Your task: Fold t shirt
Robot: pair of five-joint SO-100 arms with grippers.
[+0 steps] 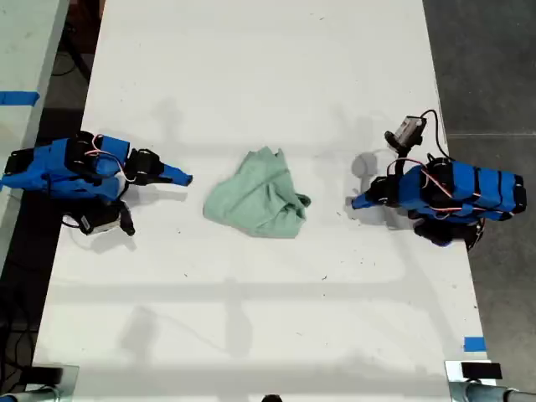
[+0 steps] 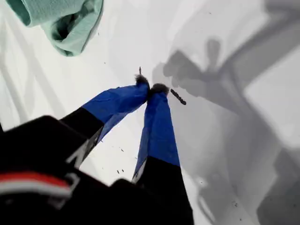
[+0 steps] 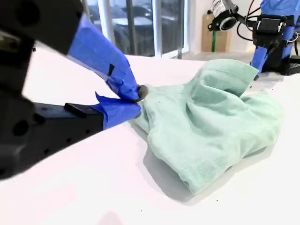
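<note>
Crumpled t shirt [image 1: 260, 197] mid-table, both my claws closed on nothing.

The t shirt lies bunched on the white table [image 1: 251, 75], between my arms. My first gripper [image 2: 151, 88], at the exterior view's right, has tips pinched together, apart from the cloth. My second gripper [image 3: 136, 101], at the exterior view's left, sits closed beside the fabric's edge, holding nothing.

The pale mint-green t shirt [image 1: 260, 198] lies crumpled in a wrinkled heap mid-table.
</note>
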